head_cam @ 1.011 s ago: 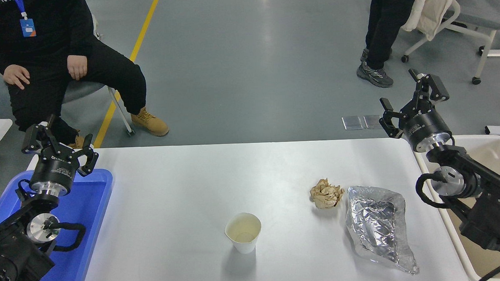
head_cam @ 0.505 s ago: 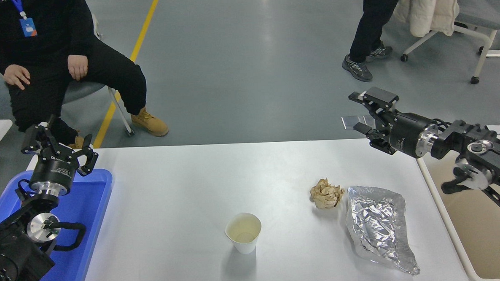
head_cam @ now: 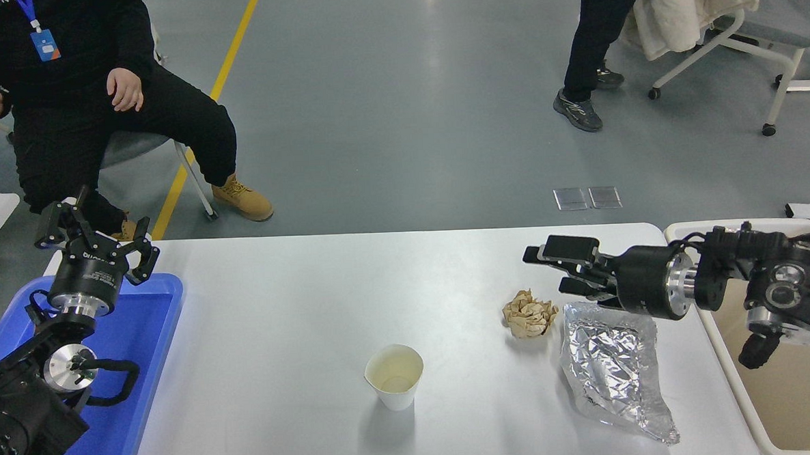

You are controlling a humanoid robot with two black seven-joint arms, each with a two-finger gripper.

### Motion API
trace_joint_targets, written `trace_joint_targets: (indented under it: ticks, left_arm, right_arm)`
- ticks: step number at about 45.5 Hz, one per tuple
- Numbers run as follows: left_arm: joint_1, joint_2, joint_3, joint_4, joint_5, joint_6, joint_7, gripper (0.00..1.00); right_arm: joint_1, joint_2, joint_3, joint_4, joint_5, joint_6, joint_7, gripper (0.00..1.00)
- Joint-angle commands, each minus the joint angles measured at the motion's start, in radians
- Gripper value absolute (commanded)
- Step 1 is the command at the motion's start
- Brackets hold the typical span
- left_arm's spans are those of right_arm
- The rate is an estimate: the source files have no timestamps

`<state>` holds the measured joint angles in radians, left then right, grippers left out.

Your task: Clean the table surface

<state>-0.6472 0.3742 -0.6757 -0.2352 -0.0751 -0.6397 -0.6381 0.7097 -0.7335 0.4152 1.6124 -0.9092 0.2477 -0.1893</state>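
Reaching in from the right edge, the right gripper (head_cam: 550, 270) hangs high over the far right part of the table surface (head_cam: 299, 314), its fingers parted and holding nothing, pointing leftward just behind the crumpled brown paper ball (head_cam: 530, 313). Touching or nearly touching that ball on its right lies a silver foil bag (head_cam: 615, 367), and a white paper cup (head_cam: 394, 376) stands apart toward the middle of the near side. The left gripper (head_cam: 98, 235) is parked above the blue tray (head_cam: 146, 334) at the lower left, fingers spread and empty.

Judging by its aim, the white cup is the likely first pick. The risks: the lower finger may catch the foil's raised edge and drag the bag along, or a glancing close could tip the cup over. The cup seems to hold some liquid (hard to be sure from this angle), so a knock would spill it. A beige bin (head_cam: 740, 384) waits beside the table's right edge.
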Motion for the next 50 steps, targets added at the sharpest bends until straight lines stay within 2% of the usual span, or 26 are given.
trace_joint_targets:
  ticks: [1,12,25,50]
  left_arm:
    - [0.0,0.0,-0.001,0.0,0.0,0.0,0.0,1.0]
    - [0.0,0.0,0.001,0.0,0.0,0.0,0.0,1.0]
    - [0.0,0.0,0.001,0.0,0.0,0.0,0.0,1.0]
    - [0.0,0.0,0.001,0.0,0.0,0.0,0.0,1.0]
  right_arm:
    - [0.011,0.124,-0.098,0.023,-0.037,-0.001,-0.019,0.92]
    - [0.04,0.21,-0.128,-0.005,-0.045,-0.005,-0.053,0.91]
    - [0.088,0.313,-0.131,-0.129,-0.056,-0.005,-0.075,0.89]
    - [0.082,0.463,-0.15,-0.284,-0.123,-0.018,-0.096,0.87]
